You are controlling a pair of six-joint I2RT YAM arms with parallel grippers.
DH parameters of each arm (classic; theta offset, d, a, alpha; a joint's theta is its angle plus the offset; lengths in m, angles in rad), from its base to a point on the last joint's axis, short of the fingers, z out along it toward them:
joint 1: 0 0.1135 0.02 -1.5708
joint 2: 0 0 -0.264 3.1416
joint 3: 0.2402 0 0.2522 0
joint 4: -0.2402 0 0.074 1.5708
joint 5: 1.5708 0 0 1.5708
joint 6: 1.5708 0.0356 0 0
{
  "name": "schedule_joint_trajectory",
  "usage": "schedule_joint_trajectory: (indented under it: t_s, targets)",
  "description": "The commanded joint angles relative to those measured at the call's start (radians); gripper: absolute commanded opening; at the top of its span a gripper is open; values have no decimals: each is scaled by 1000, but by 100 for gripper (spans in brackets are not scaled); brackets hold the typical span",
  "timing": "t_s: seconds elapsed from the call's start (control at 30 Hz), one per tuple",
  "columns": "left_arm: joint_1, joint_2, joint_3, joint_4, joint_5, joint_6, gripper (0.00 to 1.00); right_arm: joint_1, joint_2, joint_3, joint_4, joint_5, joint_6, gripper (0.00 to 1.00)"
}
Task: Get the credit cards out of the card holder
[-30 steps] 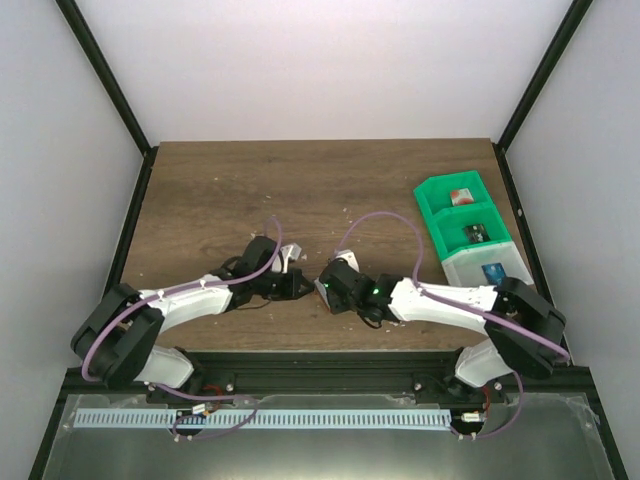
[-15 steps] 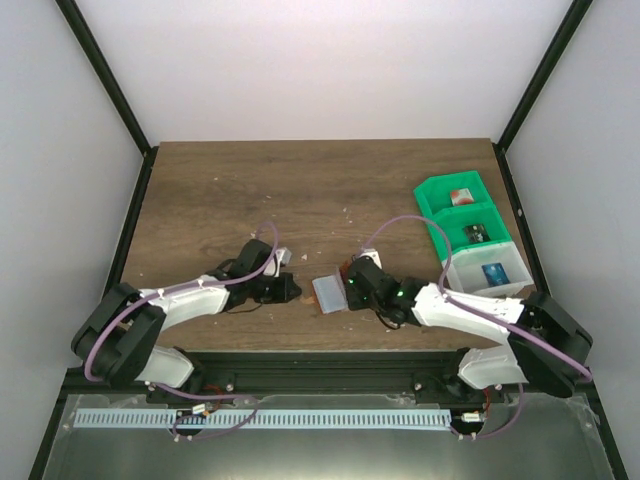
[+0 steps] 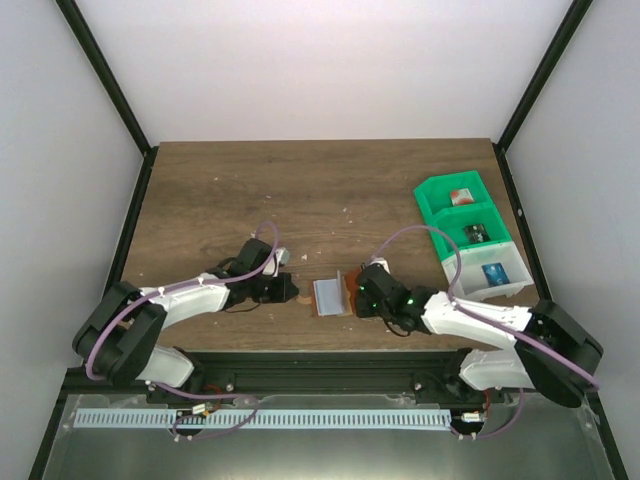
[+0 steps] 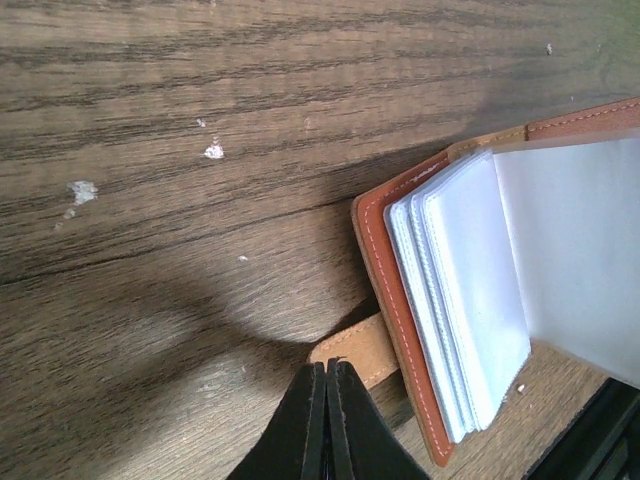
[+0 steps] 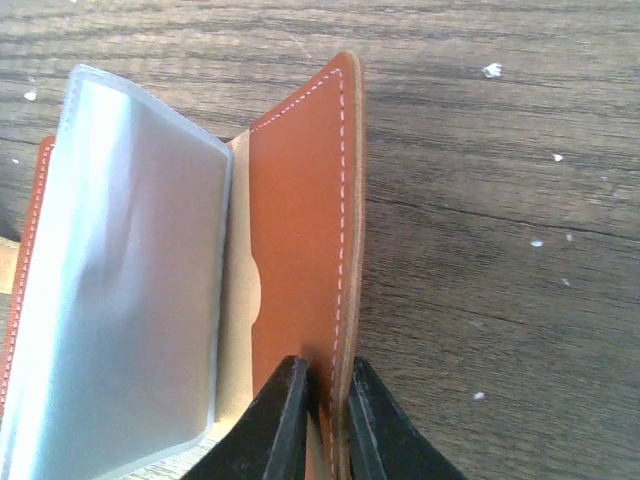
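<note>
The card holder (image 3: pixel 330 297) lies open on the table between my two grippers, pale plastic sleeves (image 5: pixel 120 260) fanned up from its reddish-brown cover (image 5: pixel 295 230). No card shows in the sleeves. My right gripper (image 5: pixel 325 385) is shut on the edge of the raised right cover flap. My left gripper (image 4: pixel 328 368) is shut, its tips resting at the end of the tan strap (image 4: pixel 360 348) beside the holder's left cover (image 4: pixel 385 270). The credit cards sit in the bins at the right: a red-and-white one (image 3: pixel 461 196), a dark one (image 3: pixel 475 234) and a blue one (image 3: pixel 492 272).
Two green bins (image 3: pixel 437 210) and a white bin (image 3: pixel 462 276) stand in a row along the table's right edge, close to my right arm. Bare wooden tabletop (image 3: pixel 300 190) stretches behind the holder. Black frame posts flank the table.
My right gripper has closed on the holder's right cover and pulled it rightward, so the holder now lies open with its sleeves showing. The left gripper has moved a little to the left and down.
</note>
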Motion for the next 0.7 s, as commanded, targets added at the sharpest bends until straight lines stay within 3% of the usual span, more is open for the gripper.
schedule_joint_trajectory:
  t_s: [0.0,0.17,0.23,0.67]
  targets:
    - [6,-13,8,11,17,9,8,-6,-26,-53,86,-54,-3,11]
    - [5,-38,-48,140,141,-38,52,-5,-45,-111,147,-63,26,10]
    - [6,-32,-63,179,155,-40,62,-6,-59,-130,169,-60,27,10]
    - [4,130,-90,410,287,-82,70,-6,-53,-188,228,-66,38,10]
